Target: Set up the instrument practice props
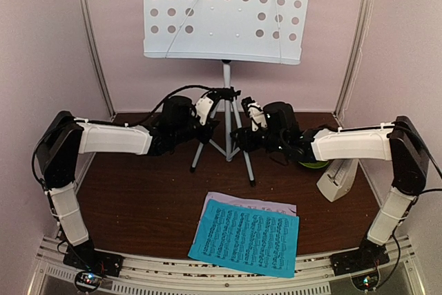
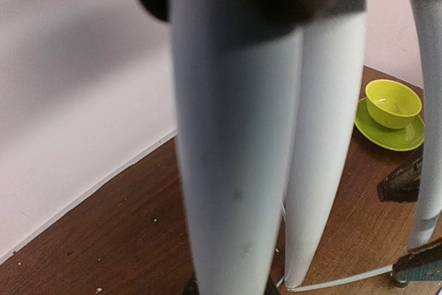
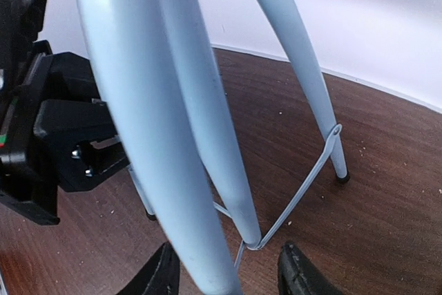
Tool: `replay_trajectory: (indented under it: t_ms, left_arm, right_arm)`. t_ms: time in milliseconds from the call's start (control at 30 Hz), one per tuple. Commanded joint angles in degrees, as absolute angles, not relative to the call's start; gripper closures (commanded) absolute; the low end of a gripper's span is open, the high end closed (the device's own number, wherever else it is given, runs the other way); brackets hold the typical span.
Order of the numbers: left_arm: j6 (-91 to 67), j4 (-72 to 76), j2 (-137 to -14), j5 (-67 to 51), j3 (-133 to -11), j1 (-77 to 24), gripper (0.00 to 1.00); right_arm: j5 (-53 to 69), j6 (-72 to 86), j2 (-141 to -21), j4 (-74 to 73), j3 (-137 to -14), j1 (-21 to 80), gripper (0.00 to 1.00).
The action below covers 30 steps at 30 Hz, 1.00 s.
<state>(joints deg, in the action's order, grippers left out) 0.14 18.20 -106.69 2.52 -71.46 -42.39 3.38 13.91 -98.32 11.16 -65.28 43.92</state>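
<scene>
While both arms reach inward to the stand, bench [image 1: 138, 198]: dark brown wood, and it carries all the things.
Music stand [image 1: 228, 12]: upright at the back middle of the bench. Its pale desk with holes faces forward, and the grey legs [image 1: 235, 132] are spread on the wood.
Left fingers [image 1: 209, 117]: close at the left side of the legs. One leg fills the wrist view, and they are nearly together.
Right fingers [image 3: 298, 274]: at the right side of the legs, apart, with one leg passing between the two tips.
Cyan sheet [image 1: 245, 236]: flat at the near edge, in the middle, lying on the lilac sheet.
Lilac sheet [image 1: 276, 208]: under the cyan one, only its far strip shows.
Metronome [image 1: 337, 179]: cream, at the right under the right arm, well apart from the stand.
Cup [image 2: 392, 103]: lime green, on its saucer [image 2: 387, 136], to the right of the legs.
</scene>
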Motion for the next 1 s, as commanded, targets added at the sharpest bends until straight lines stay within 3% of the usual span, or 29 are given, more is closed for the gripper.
replay_trajectory:
  t_ms: [0, 233, 667, 967]
  left_arm:
    - [-4.2, 18.4, -105.1, 2.3, -69.8, -42.8, 1.0]
    - [0.1, 18.0, -102.5, 2.3, -68.2, -42.8, 1.0]
    - [8.3, 21.8, -93.8, 8.0, -56.6, -42.8, 1.0]
    - [6.8, 26.7, -97.1, 10.7, -54.7, -42.8, 1.0]
  right_arm:
    - [2.5, 12.7, -99.6, 10.9, -66.7, 43.2, 0.57]
    - [3.7, 11.7, -99.2, 10.4, -66.1, 41.9, 1.0]
    - [1.3, 7.2, -94.3, 10.3, -58.0, 40.3, 1.0]
    - [-0.1, 2.5, -93.8, 9.4, -58.7, 34.4, 1.0]
